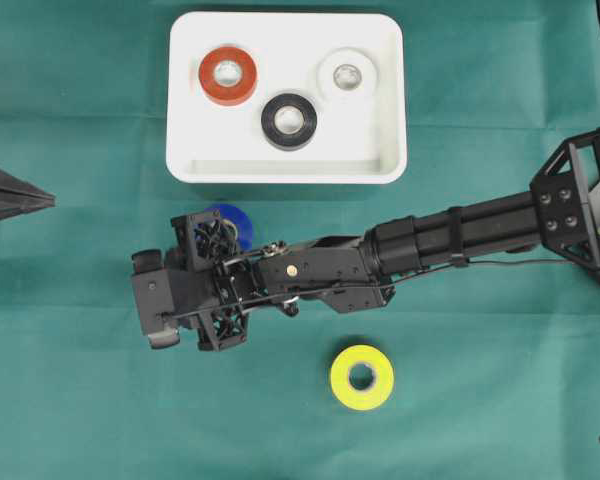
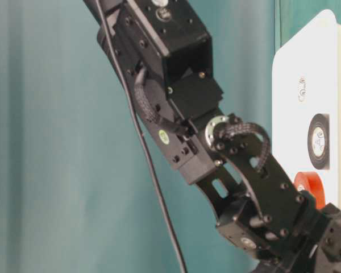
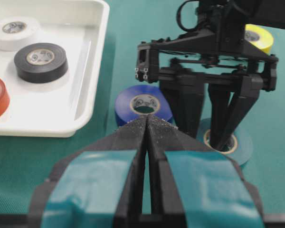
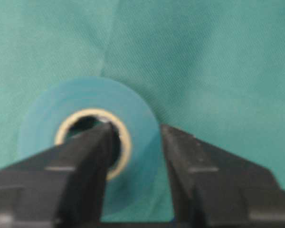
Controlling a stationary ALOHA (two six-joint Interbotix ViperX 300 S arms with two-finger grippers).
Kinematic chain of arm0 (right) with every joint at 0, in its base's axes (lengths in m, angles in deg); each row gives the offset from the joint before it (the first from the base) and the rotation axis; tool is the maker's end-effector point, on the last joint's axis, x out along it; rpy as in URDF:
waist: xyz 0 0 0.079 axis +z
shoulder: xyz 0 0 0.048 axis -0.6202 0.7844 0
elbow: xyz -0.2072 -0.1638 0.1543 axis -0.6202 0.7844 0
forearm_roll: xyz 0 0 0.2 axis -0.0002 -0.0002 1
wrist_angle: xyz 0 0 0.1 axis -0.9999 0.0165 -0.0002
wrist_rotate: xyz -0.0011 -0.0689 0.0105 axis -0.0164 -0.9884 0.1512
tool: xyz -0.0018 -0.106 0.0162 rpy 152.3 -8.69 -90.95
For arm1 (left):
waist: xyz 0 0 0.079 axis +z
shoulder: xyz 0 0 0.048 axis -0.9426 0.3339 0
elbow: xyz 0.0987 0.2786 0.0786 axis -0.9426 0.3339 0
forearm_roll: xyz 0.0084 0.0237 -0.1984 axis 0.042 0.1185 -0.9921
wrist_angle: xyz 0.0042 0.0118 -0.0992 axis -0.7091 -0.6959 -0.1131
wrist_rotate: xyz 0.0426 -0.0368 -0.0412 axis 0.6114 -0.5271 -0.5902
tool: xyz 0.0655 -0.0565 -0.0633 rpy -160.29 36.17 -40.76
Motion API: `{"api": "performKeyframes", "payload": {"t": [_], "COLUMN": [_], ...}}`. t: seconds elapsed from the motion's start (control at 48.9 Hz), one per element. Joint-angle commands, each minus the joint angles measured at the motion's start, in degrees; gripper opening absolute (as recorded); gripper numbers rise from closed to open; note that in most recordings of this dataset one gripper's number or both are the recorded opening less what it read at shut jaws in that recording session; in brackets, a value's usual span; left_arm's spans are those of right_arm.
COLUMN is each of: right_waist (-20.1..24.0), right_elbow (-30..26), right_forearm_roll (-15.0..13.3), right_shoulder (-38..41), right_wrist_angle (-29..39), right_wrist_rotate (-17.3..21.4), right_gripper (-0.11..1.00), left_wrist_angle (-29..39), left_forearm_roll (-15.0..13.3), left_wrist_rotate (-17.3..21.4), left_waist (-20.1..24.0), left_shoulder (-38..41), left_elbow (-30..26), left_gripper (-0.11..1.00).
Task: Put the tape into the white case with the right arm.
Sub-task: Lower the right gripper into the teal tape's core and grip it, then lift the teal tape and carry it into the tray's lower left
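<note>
Two fingers (image 4: 85,156) of the right claw (image 4: 135,142), closed on the teal tape (image 4: 85,99). One finger down inside the hole of the roll, the other outside, with the wall of the roll pinched between them. Teal tape lying flat on the green bench (image 1: 80,380), not in the white case (image 1: 285,172). Hidden under the claw from above, so seen only from the two wrist views.

Just beside the teal tape, on the far side, a blue tape (image 3: 126,102), also flat on the bench. Hard to tell if the two rolls touch. A little nearer and to the right, well apart from the claw, a yellow tape (image 1: 340,378) lying flat.

Behind the claw, the black right arm (image 1: 450,240), stretched in from the right side, with a thin cable along it.

Farther away, past the blue tape, the white case with three rolls inside: a red tape (image 1: 208,78) on the left, a white tape (image 1: 330,75) on the right, a black tape (image 1: 270,122) between them and closer to the near wall. All three flat and apart from each other.

At the far left edge, the left claw (image 3: 147,124) with teal bands, closed with its tips together, holding nothing, pointing toward the blue tape.
</note>
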Motion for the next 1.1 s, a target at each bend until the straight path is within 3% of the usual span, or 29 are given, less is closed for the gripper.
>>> {"api": "performKeyframes", "payload": {"t": [0.0, 0.327, 0.736, 1.083], "right_waist": [-0.44, -0.09, 0.09, 0.00], "right_elbow": [-1.05, -1.14, -1.14, -0.88], "right_forearm_roll": [0.00, 0.09, -0.09, -0.26], "right_shoulder": [-0.97, -2.72, -10.28, -10.46], "right_wrist_angle": [1.14, 2.99, 5.89, 5.36], "right_wrist_rotate": [0.00, 0.09, 0.18, 0.26], "right_gripper": [0.02, 0.01, 0.00, 0.00], "left_wrist_angle": [-0.26, -0.26, -0.26, -0.26], "left_forearm_roll": [-0.09, -0.09, -0.09, -0.09], "left_wrist_rotate": [0.00, 0.00, 0.00, 0.00], "left_waist": [0.18, 0.18, 0.09, 0.18], "left_shoulder": [0.35, 0.35, 0.35, 0.35], "left_elbow": [-0.79, -0.79, -0.79, -0.79], "left_gripper": [0.00, 0.00, 0.00, 0.00]}}
